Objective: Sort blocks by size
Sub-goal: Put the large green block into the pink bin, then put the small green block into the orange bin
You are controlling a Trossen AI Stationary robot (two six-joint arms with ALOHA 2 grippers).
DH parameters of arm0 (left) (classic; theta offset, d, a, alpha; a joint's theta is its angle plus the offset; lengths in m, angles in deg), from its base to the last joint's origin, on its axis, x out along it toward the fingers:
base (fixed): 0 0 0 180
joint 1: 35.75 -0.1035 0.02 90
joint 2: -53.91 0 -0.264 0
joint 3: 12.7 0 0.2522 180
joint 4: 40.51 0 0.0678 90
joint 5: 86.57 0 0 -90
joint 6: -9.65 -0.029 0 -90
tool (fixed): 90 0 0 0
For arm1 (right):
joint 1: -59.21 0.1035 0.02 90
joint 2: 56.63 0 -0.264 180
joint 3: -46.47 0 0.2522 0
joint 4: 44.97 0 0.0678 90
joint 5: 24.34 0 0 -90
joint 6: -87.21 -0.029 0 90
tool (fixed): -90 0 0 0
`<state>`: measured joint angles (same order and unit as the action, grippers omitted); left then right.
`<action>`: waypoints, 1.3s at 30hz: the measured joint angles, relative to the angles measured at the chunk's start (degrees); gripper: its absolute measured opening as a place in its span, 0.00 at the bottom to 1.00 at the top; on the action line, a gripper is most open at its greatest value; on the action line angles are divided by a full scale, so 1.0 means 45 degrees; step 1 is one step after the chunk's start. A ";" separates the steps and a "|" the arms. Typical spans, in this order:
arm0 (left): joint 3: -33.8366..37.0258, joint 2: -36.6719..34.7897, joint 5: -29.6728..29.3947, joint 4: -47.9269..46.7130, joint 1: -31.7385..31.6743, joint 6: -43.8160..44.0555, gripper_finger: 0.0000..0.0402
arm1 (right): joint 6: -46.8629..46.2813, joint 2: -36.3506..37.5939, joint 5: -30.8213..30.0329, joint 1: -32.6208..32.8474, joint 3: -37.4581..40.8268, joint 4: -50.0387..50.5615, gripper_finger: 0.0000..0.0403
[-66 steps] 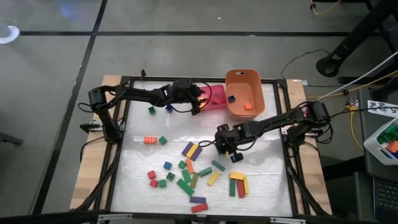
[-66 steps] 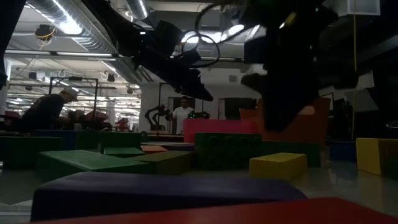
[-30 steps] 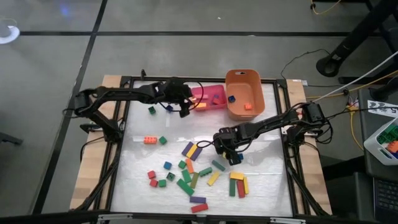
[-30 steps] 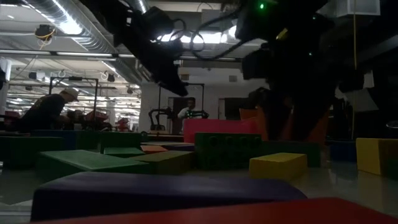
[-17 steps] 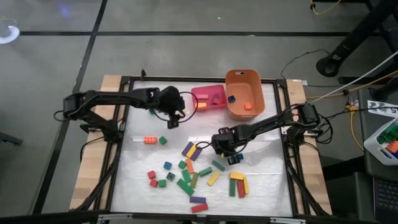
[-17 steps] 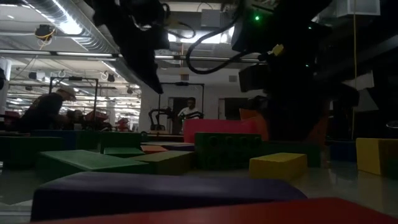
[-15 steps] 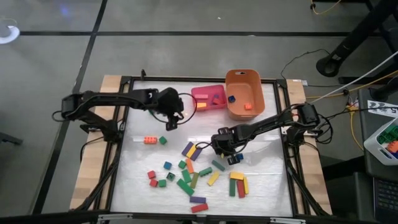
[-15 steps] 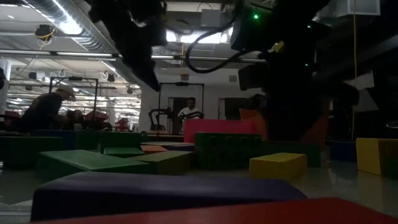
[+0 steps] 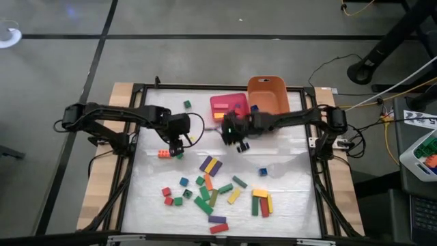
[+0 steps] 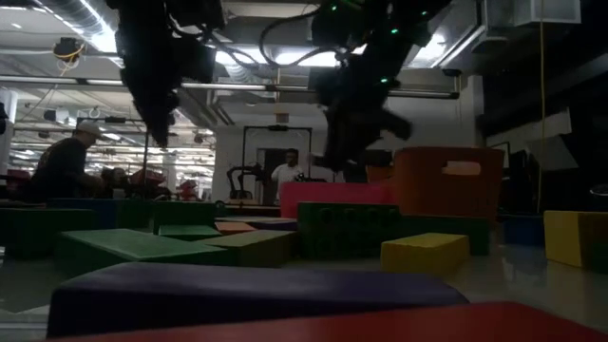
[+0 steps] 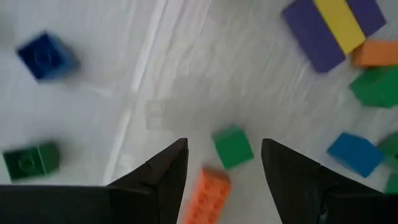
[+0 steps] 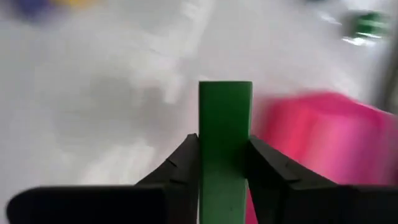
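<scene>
Holding a long green block (image 12: 225, 146) tightly between its two fingers, the right gripper (image 9: 235, 136) hangs above the table just beside the pink tray (image 9: 229, 104); the orange tub (image 9: 267, 94) stands next to that tray. The left gripper (image 9: 176, 145) is partly open and empty, above a small green cube (image 11: 232, 147) and an orange block (image 11: 204, 194). Most other blocks (image 9: 213, 197) lie scattered on the near half of the table; perhaps some are in the tray, though the view is poor.
</scene>
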<state>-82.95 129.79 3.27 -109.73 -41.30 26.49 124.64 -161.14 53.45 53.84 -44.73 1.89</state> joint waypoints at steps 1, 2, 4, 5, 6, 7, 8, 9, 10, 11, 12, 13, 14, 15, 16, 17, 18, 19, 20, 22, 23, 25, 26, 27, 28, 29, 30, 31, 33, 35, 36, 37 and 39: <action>-0.0004 0.0000 0.0000 -0.0195 0.0088 0.0321 0.48 | 0.0410 0.0000 -0.0377 -0.0282 -0.0119 -0.0193 0.26; -0.0004 0.0005 -0.0005 -0.0426 0.0180 0.0618 0.48 | 0.0806 0.0000 -0.0684 -0.0568 -0.0200 -0.0432 0.26; -0.0004 0.0010 -0.0004 -0.0692 0.0369 0.1171 0.48 | 0.1532 0.0000 -0.0923 -0.1184 -0.0255 -0.1087 0.26; -0.0004 0.0005 -0.0003 -0.0688 0.0458 0.1301 0.48 | 0.1861 0.0000 -0.0896 -0.1503 -0.0255 -0.1421 0.26; -0.0004 0.0005 -0.0004 -0.0659 0.0572 0.1472 0.48 | 0.2187 0.0000 -0.0743 -0.1809 -0.0255 -0.1719 0.26; -0.0004 0.0010 -0.0004 -0.0638 0.0669 0.1615 0.48 | 0.2504 -0.0009 -0.0538 -0.2127 -0.0255 -0.2001 0.26; -0.0004 0.0010 -0.0004 -0.0618 0.0759 0.1780 0.48 | 0.2709 -0.0062 -0.0366 -0.2392 -0.0261 -0.2312 0.27; -0.0004 0.0010 -0.0004 -0.0580 0.0853 0.1879 0.48 | 0.2765 -0.0094 -0.0159 -0.2649 -0.0265 -0.2566 0.28; -0.0004 0.0010 -0.0005 -0.0547 0.0951 0.2023 0.48 | 0.2785 -0.0110 0.0027 -0.2901 -0.0262 -0.2719 0.30; -0.0004 0.0011 -0.0004 -0.0530 0.1044 0.2193 0.48 | 0.2774 -0.0127 0.0181 -0.3093 -0.0255 -0.2903 0.31; -0.0004 0.0015 -0.0009 -0.0531 0.1132 0.2383 0.48 | 0.2770 -0.0164 0.0335 -0.3255 -0.0261 -0.3155 0.33; -0.0004 0.0015 -0.0009 -0.0535 0.1219 0.2576 0.48 | 0.2754 -0.0185 0.0478 -0.3406 -0.0270 -0.3334 0.36; -0.0004 0.0015 -0.0014 -0.0535 0.1302 0.2870 0.48 | 0.2745 -0.0194 0.0616 -0.3539 -0.0270 -0.3352 0.39; -0.0004 0.0015 -0.0015 -0.0537 0.1388 0.3136 0.48 | 0.2702 -0.0198 0.0636 -0.3613 -0.0265 -0.3388 0.41; -0.0004 0.0019 -0.0056 -0.0535 0.1482 0.3371 0.48 | 0.2648 -0.0199 0.0625 -0.3675 -0.0265 -0.3456 0.44; -0.0004 0.0019 -0.0138 -0.0536 0.1577 0.3598 0.48 | 0.2600 -0.0199 0.0608 -0.3682 -0.0265 -0.3492 0.46; -0.0004 0.0041 -0.0274 -0.0535 0.1667 0.3849 0.48 | 0.2508 -0.0199 0.0558 -0.3682 -0.0265 -0.3492 0.48; -0.0004 0.0063 -0.0435 -0.0537 0.1762 0.4061 0.48 | 0.2439 -0.0199 0.0480 -0.3680 -0.0265 -0.3487 0.50; -0.0003 0.0077 -0.0611 -0.0537 0.1854 0.4241 0.48 | 0.2415 -0.0194 0.0398 -0.3658 -0.0265 -0.3462 0.51; 0.0140 0.0102 -0.0906 -0.0263 0.2008 0.4675 0.48 | 0.2419 -0.0137 0.0403 -0.3617 -0.0260 -0.3412 0.53; 0.0294 0.0108 -0.0964 -0.0119 0.2040 0.4846 0.48 | 0.2406 -0.0075 0.0416 -0.3541 -0.0260 -0.3390 0.54; 0.0651 0.0126 -0.1009 0.0061 0.2080 0.5155 0.48 | 0.2402 0.0056 0.0420 -0.3447 -0.0260 -0.3174 0.54; 0.0855 0.0126 -0.1009 0.0303 0.2080 0.5246 0.48 | 0.2412 0.0146 0.0438 -0.3331 -0.0260 -0.3050 0.54; 0.1058 0.0126 -0.1010 0.0609 0.2075 0.5400 0.48 | 0.2415 0.0260 0.0471 -0.3263 -0.0260 -0.2775 0.54; 0.1268 0.0126 -0.1015 0.0877 0.2075 0.5518 0.48 | 0.2441 0.0353 0.0458 -0.3180 -0.0260 -0.2579 0.55; 0.1465 0.0129 -0.1015 0.1059 0.2068 0.5593 0.48 | 0.2444 0.0488 0.0414 -0.3104 -0.0260 -0.2468 0.55; 0.1615 0.0131 -0.1017 0.1203 0.2049 0.5613 0.48 | 0.2454 0.0633 0.0373 -0.3029 -0.0260 -0.2314 0.55; 0.1755 0.0128 -0.1021 0.1496 0.2049 0.5605 0.48 | 0.2460 0.0789 0.0328 -0.2945 -0.0260 -0.2168 0.55; 0.2066 0.0131 -0.1054 0.2281 0.2050 0.5605 0.48 | 0.2463 0.1098 0.0276 -0.2783 -0.0260 -0.1929 0.55; 0.2388 0.0131 -0.1054 0.2694 0.2050 0.5605 0.48 | 0.2463 0.1416 0.0272 -0.2633 -0.0260 -0.1643 0.55; 0.2525 0.0131 -0.1054 0.2934 0.2050 0.5605 0.48 | 0.2463 0.1603 0.0272 -0.2560 -0.0260 -0.1564 0.55; 0.2674 0.0131 -0.1054 0.3130 0.2050 0.5604 0.48 | 0.2463 0.1819 0.0276 -0.2503 -0.0260 -0.1456 0.55; 0.2968 0.0131 -0.1058 0.3326 0.2050 0.5605 0.48 | 0.2463 0.2213 0.0272 -0.2315 -0.0260 -0.1310 0.55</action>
<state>-69.59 130.38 -1.50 -94.76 -32.07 51.71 135.72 -151.18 54.67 43.42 -45.90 -4.00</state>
